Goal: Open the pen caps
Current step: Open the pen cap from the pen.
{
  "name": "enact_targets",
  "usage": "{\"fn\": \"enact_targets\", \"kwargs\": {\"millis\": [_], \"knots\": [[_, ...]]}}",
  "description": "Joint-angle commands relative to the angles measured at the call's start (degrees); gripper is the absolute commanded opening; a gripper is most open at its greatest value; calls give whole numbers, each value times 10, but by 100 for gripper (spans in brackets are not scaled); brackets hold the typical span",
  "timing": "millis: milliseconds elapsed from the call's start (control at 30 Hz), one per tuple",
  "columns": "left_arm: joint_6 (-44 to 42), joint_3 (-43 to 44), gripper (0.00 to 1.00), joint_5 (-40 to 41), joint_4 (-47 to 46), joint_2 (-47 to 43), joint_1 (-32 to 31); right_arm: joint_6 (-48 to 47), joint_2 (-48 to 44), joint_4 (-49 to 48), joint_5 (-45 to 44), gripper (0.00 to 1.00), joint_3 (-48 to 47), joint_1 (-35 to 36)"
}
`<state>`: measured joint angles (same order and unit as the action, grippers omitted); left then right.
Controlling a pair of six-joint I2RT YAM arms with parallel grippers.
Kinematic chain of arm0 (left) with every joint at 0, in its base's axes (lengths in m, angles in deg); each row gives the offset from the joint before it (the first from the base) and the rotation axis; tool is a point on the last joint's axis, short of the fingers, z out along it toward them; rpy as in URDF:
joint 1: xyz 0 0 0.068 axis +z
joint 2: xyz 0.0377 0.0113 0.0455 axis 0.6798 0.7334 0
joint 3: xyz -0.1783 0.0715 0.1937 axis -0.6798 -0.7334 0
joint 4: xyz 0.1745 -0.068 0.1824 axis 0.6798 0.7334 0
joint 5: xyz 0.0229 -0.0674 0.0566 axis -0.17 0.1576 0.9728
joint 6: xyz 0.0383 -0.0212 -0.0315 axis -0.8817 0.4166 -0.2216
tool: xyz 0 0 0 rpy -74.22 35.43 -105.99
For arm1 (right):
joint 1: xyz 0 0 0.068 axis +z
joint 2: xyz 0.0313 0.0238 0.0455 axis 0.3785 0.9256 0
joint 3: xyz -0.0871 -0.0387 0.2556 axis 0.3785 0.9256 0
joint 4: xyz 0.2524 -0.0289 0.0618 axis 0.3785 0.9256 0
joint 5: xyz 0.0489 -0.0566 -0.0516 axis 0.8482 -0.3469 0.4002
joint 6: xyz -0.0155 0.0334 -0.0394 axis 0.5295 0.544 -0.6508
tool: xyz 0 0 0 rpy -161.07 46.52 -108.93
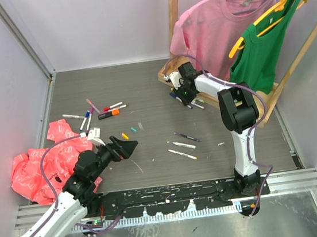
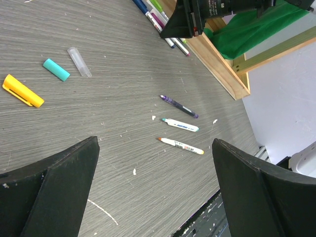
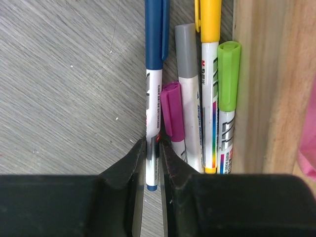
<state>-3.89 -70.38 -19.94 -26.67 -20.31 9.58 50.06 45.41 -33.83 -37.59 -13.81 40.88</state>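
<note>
My right gripper (image 3: 152, 148) is at the foot of the wooden rack, shut on the white barrel of the blue pen (image 3: 153, 98). That pen's blue cap (image 3: 154, 34) is on. Beside it lie pens with magenta (image 3: 172, 111), grey (image 3: 186, 49), yellow (image 3: 211, 19) and green (image 3: 228, 74) caps. My left gripper (image 2: 155, 187) hovers open over the table with nothing between its fingers. Loose yellow (image 2: 22, 91), teal (image 2: 56, 69) and clear (image 2: 79, 55) caps lie ahead of it. Three uncapped pens (image 2: 180, 125) lie further on.
The wooden rack base (image 3: 256, 98) runs right beside the row of pens. A pink sweatshirt (image 1: 205, 29) and a green top (image 1: 260, 54) hang above it. Several more pens (image 1: 111, 108) lie at the back left. A crumpled pink bag (image 1: 37, 168) sits by the left arm.
</note>
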Motion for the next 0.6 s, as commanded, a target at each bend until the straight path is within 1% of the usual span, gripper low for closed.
{"fn": "enact_targets", "kwargs": {"millis": [0, 200, 400, 467, 567], "knots": [[-1, 2, 98, -4, -35, -4, 1, -5, -3, 10, 16, 20, -16, 2], [1, 1, 98, -5, -35, -3, 2, -32, -18, 16, 34, 22, 3, 9], [2, 3, 98, -7, -37, -1, 1, -61, -35, 28, 48, 20, 21, 33], [2, 3, 98, -8, -36, -1, 1, -69, -41, 30, 48, 21, 26, 45], [3, 3, 98, -7, -36, -1, 1, -70, -40, 33, 44, 25, 29, 55]]}}
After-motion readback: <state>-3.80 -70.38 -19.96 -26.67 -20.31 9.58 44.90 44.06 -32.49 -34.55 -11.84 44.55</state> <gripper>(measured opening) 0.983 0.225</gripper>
